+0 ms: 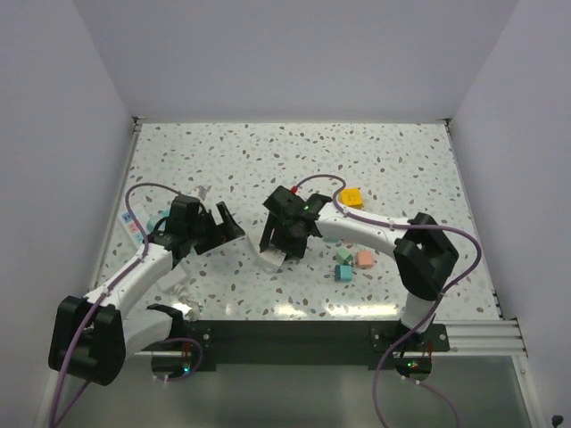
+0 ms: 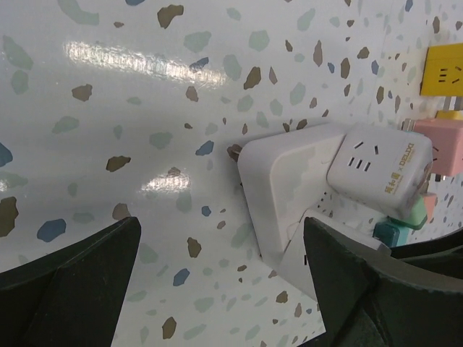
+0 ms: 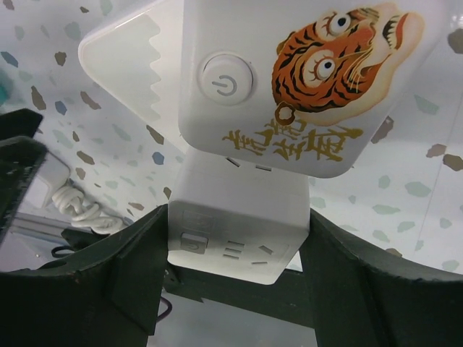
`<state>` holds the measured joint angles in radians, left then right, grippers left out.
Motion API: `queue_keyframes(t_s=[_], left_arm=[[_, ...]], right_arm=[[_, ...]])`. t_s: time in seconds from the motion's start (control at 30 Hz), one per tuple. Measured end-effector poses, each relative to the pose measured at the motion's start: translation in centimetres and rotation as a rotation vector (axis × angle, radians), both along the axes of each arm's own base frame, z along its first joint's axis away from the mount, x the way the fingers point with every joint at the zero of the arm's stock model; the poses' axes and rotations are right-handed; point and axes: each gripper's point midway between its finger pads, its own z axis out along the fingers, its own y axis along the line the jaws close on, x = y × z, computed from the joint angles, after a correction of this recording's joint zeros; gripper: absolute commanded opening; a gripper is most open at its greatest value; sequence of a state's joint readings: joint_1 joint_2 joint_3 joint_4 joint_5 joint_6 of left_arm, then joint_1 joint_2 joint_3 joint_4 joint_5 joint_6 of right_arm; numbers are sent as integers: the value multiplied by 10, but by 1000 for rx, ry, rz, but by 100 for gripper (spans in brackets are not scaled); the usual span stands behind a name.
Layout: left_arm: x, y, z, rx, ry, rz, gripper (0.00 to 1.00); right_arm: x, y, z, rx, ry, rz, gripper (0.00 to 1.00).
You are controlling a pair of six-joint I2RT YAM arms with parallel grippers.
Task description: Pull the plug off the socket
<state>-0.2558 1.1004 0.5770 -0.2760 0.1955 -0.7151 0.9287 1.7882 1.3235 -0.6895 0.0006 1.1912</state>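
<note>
A white cube plug (image 3: pixel 235 235) with a small button and slots is joined to a white cube socket (image 3: pixel 296 79) that bears a tiger picture and a power button. My right gripper (image 3: pixel 235 249) is shut on the plug, one finger on each side. In the top view the right gripper (image 1: pixel 284 245) holds this white block (image 1: pixel 272 259) at the table's middle. In the left wrist view the socket block (image 2: pixel 376 166) lies against a flat white piece (image 2: pixel 278 191). My left gripper (image 2: pixel 224 289) is open and empty, just left of the block, with its right finger (image 2: pixel 369 289) close to it.
A yellow cube (image 1: pixel 351 197), a pink cube (image 1: pixel 363 259) and teal and green cubes (image 1: pixel 342 270) lie to the right of the right gripper. A white coiled cable (image 3: pixel 76 206) lies near the left arm's base. A teal item (image 1: pixel 159 223) sits at the left edge.
</note>
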Motion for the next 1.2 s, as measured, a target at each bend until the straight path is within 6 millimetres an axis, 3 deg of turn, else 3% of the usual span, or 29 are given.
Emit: queue_keyframes(t_s=[0.2, 0.27, 0.3, 0.33, 0.37, 0.57, 0.77, 0.9, 1.03, 1.2], left_arm=[[-8, -5, -12, -31, 19, -23, 100], [-10, -6, -15, -37, 19, -29, 100], [-10, -7, -15, -41, 18, -33, 100], [-10, -8, -15, -44, 16, -36, 100], [-9, -9, -14, -49, 12, -39, 100], [-6, -11, -11, -64, -9, -43, 100], [-15, -14, -18, -139, 4, 11, 98], [-19, -16, -12, -202, -34, 57, 96], [-14, -20, -5, -246, -79, 72, 88], [-13, -25, -15, -252, -82, 71, 78]], right_arm=[[2, 10, -1, 10, 0, 63, 56], [2, 14, 0, 13, 0, 102, 35], [2, 16, -1, 16, 0, 134, 16], [2, 19, 0, 20, -2, 170, 4], [2, 21, 0, 23, -5, 203, 1], [1, 20, 1, 59, -8, 279, 0], [-2, 27, 0, 156, 48, 178, 0], [0, 37, 3, 213, 58, 129, 0], [2, 43, 4, 249, 58, 109, 0], [-1, 54, 1, 343, 87, 78, 0]])
